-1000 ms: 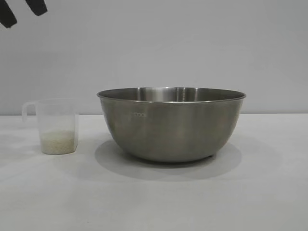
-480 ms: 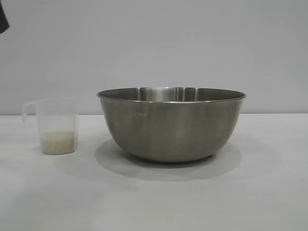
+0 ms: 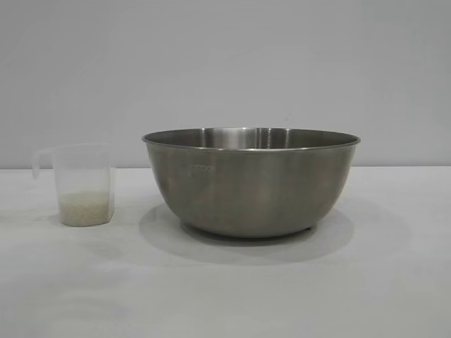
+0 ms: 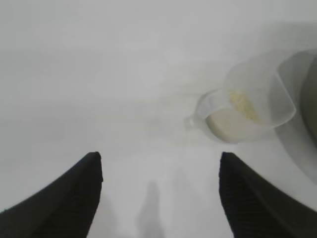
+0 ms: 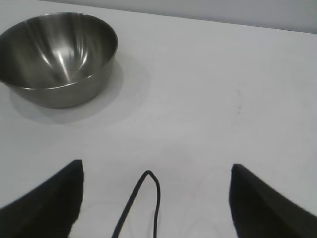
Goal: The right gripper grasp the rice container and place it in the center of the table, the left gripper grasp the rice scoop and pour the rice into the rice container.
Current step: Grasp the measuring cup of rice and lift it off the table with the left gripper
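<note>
The rice container, a large steel bowl, stands on the white table near the middle; it also shows in the right wrist view, empty inside as far as seen. The rice scoop, a translucent cup with a loop handle, stands upright to the bowl's left with rice in its bottom; it also shows in the left wrist view. My left gripper is open and empty above the table, apart from the scoop. My right gripper is open and empty, well away from the bowl. Neither gripper shows in the exterior view.
A thin black cable loop hangs between the right gripper's fingers. A plain grey wall stands behind the table.
A dark part of an arm at the exterior view's top left has moved left out of view. The scoop and the bowl have not moved.
</note>
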Action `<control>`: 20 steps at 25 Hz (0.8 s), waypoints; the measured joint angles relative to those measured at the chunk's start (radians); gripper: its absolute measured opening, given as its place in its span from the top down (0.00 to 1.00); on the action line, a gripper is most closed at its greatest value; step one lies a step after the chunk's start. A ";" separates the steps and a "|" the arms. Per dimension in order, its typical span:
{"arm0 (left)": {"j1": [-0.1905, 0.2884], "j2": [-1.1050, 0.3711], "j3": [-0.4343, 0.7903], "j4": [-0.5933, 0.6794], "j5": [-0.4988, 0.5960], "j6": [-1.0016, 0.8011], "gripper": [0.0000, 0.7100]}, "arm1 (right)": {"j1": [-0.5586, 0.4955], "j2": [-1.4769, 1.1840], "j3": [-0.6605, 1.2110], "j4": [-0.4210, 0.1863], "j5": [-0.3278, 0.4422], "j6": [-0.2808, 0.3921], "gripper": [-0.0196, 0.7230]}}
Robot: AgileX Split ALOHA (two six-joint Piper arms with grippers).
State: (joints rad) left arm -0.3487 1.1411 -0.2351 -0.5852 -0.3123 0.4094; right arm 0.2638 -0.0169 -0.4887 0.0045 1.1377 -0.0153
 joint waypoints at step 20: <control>-0.108 0.453 0.222 0.230 -0.814 -0.383 0.38 | 0.000 0.000 0.000 0.000 0.000 0.000 0.20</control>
State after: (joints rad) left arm -0.4570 1.5939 -0.0134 -0.3556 -1.1260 0.0263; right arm 0.2638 -0.0169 -0.4887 0.0045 1.1377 -0.0153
